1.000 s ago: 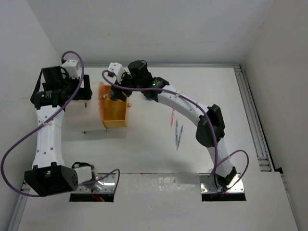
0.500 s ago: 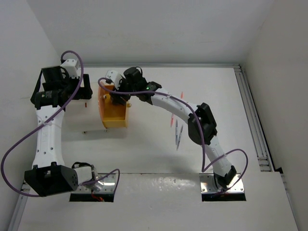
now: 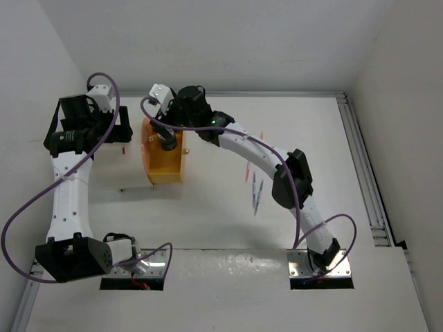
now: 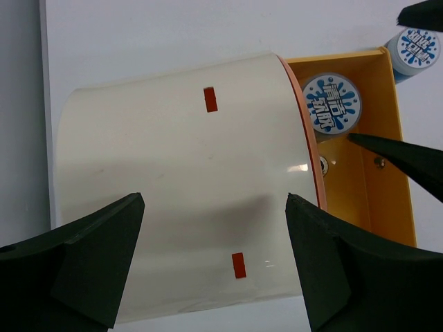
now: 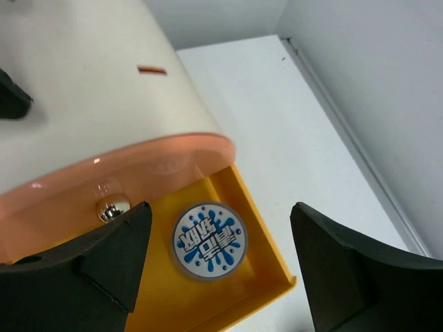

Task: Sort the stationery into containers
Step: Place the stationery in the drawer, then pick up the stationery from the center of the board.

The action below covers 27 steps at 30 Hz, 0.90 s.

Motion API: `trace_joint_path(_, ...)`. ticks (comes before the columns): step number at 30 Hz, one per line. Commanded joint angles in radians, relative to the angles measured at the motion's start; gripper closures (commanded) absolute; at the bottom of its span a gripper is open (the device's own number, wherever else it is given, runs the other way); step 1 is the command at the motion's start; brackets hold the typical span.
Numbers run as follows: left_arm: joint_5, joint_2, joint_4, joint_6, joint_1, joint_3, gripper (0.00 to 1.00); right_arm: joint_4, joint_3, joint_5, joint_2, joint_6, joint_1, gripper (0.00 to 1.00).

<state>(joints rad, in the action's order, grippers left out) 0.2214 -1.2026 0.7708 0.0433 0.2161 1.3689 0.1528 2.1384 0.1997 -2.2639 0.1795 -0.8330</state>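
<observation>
Overhead: orange rectangular drawer (image 3: 165, 169) open, upper left; thin pink and blue pens (image 3: 255, 190) loose on white worktop (image 3: 208, 221), centre.
Left wrist: left fingers (image 4: 90, 263) apart over cream-white drum cabinet (image 4: 180, 180).
Right wrist: right fingers (image 5: 97, 256) apart, empty; round blue-and-white patterned roll (image 5: 208, 240) lies flat in drawer, lower centre. Probably light, stiff, slick-faced; pinch across rim.

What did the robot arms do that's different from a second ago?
The right end effector shifted slightly left over the orange drawer and spread its jaws wider, apparently letting go of the blue-and-white roll, which lies flat in the drawer. The left end effector, open at the cream cabinet, the drawer and the pens stayed put.
</observation>
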Motion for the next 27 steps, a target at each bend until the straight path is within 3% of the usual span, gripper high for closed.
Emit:
trace_joint_path(1, 0.013, 0.011, -0.039, -0.010, 0.012, -0.002, 0.10, -0.094, 0.028, -0.029, 0.104, -0.063, 0.015, 0.21)
trace_joint_path(7, -0.002, 0.014, -0.038, -0.003, 0.012, -0.001, 0.10, -0.102, -0.081, -0.153, 0.185, -0.294, 0.158, 0.24)
trace_joint_path(12, -0.011, 0.018, -0.033, 0.010, 0.012, -0.001, 0.10, 0.019, -0.063, -0.178, 0.121, -0.471, 0.310, 0.21)
trace_joint_path(15, -0.022, 0.020, -0.030, 0.026, 0.011, -0.001, 0.10, 0.019, -0.098, -0.167, 0.086, -0.448, 0.342, 0.19)
trace_joint_path(21, -0.027, 0.009, -0.024, 0.027, 0.012, -0.007, 0.09, 0.024, -0.147, -0.091, 0.003, -0.436, 0.371, 0.03)
trace_joint_path(27, -0.033, 0.001, -0.022, 0.027, 0.012, -0.007, 0.08, 0.024, -0.152, -0.014, -0.063, -0.405, 0.370, 0.01)
